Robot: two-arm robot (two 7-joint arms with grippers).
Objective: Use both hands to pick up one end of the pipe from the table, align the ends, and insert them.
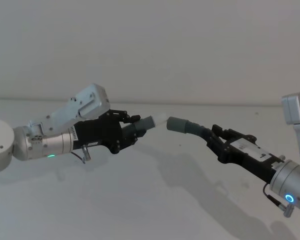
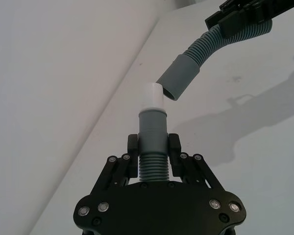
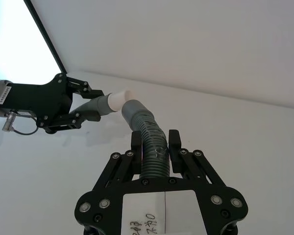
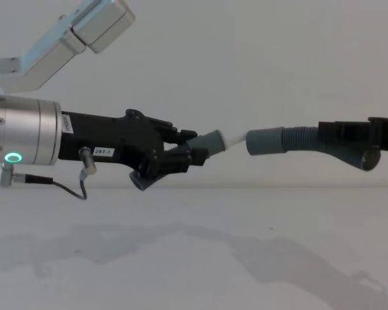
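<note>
Two hose pieces held in the air above the white surface (image 1: 150, 200). The left hose piece (image 2: 152, 156) ends in a grey cuff with a whitish tip (image 2: 152, 96); the right hose piece (image 1: 197, 131) ends in a wider grey cuff (image 1: 177, 124). In the chest view the tip and this cuff stand just apart. The left gripper (image 2: 153, 149) is closed on the ribbed part of its piece; the right gripper (image 3: 155, 147) is closed likewise. The right piece's far end is in view just below its gripper. Behind stands a pale wall (image 1: 150, 45).
</note>
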